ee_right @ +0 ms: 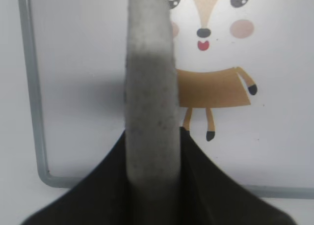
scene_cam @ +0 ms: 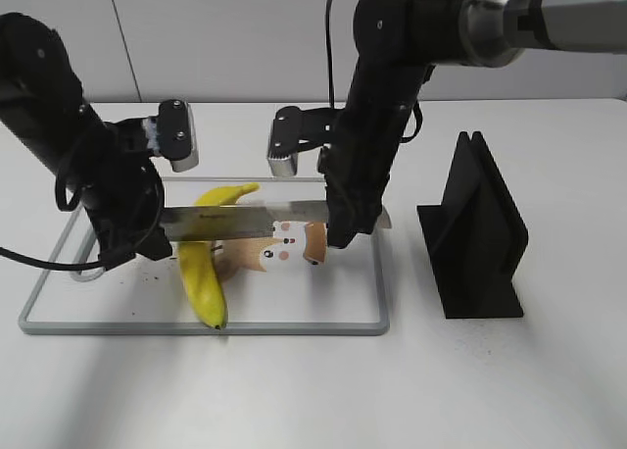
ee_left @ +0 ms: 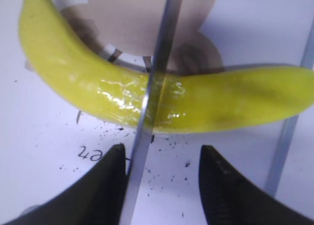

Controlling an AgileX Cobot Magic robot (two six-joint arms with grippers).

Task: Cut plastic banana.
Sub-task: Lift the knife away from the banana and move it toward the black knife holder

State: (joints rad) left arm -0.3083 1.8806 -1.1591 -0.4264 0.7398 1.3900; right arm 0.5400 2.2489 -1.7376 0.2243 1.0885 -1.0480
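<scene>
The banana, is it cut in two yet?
Not yet. Done: the right claw has the knife by its grey handle. In hand: the blade lies across the banana, which looks whole. The left claw is open. Left: slicing through.

- A white table (scene_cam: 294, 390) is carrying everything in view.
- A white cutting board (scene_cam: 294, 307) with a grey rim is lying flat on it, left of the middle.
- A black slotted stand (scene_cam: 477, 233) is standing upright on the table, near the board's right edge but apart from it.
</scene>
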